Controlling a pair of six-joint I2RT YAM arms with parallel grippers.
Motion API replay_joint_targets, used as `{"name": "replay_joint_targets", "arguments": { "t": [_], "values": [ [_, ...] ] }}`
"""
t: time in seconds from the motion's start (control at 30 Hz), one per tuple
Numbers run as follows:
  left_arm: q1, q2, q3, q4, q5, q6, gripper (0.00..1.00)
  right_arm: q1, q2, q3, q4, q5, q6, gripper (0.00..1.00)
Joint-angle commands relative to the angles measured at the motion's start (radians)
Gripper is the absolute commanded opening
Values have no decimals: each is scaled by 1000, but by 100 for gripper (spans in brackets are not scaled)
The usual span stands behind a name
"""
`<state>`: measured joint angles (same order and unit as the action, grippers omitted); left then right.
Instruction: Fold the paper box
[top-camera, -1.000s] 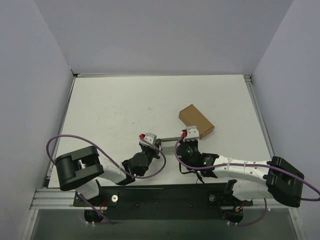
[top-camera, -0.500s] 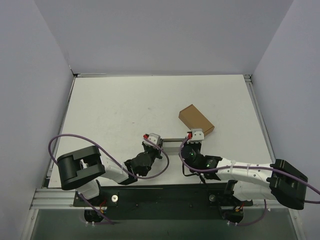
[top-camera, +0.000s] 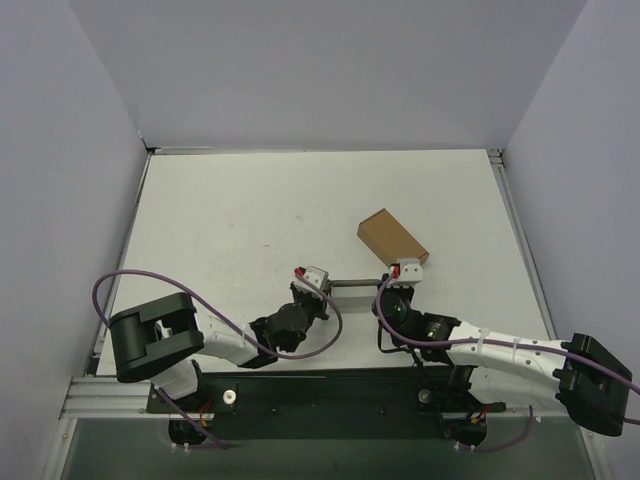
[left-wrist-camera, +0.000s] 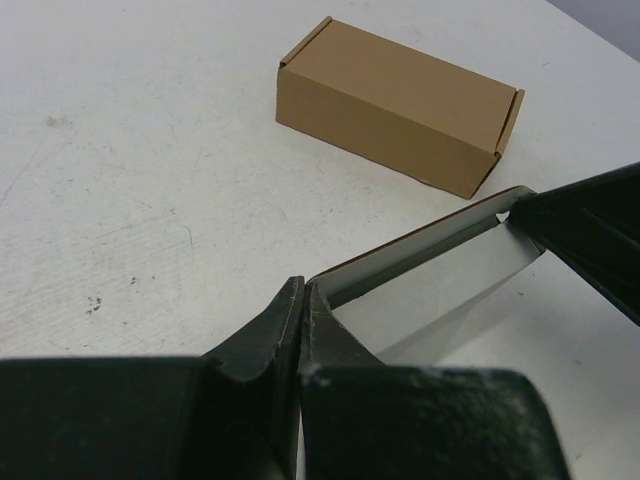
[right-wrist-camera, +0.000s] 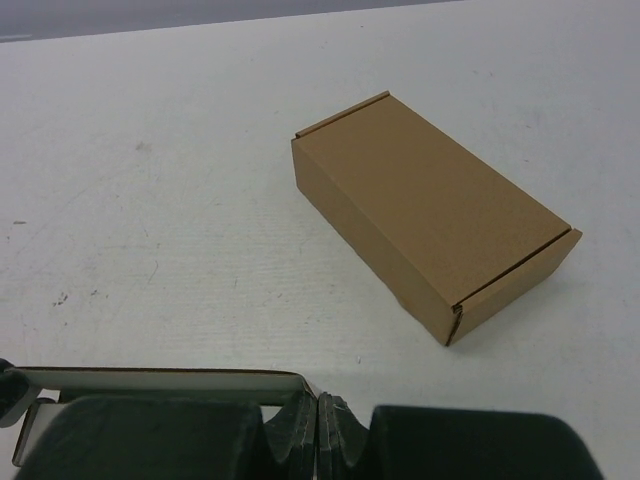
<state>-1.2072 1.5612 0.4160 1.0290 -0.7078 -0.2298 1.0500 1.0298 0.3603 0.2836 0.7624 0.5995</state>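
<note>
Slippage is my worry: my left end effector (left-wrist-camera: 303, 292) and right end effector (right-wrist-camera: 317, 402) each pinch closed on an end of the thin white-grey paper box blank (left-wrist-camera: 430, 265), held between them over the white counter (left-wrist-camera: 130, 150). Uneven pulling could tear it, or knock the brown cardboard box (left-wrist-camera: 400, 110) beyond.

Lighting evenly and brightly from above, washing the white table (top-camera: 230, 210) without glare. Casting only soft, short shadows beside the brown box (right-wrist-camera: 420, 220). Blurring the dark fingers (left-wrist-camera: 270, 340) nearest both wrist lenses, leaving the rest sharp.
</note>
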Motion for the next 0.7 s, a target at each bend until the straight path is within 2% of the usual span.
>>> {"name": "replay_joint_targets", "arguments": {
  "t": [0.0, 0.33, 0.67],
  "values": [
    [-20, -20, 61, -38, 80, -25, 0, -41, -42, -43, -26, -103, 36, 0],
    [-14, -10, 110, -132, 59, -37, 0, -79, -76, -67, -50, -158, 10, 0],
    [-2, -20, 101, -165, 45, -68, 0, -104, -126, -47, -161, -172, -14, 0]
  ]
}}
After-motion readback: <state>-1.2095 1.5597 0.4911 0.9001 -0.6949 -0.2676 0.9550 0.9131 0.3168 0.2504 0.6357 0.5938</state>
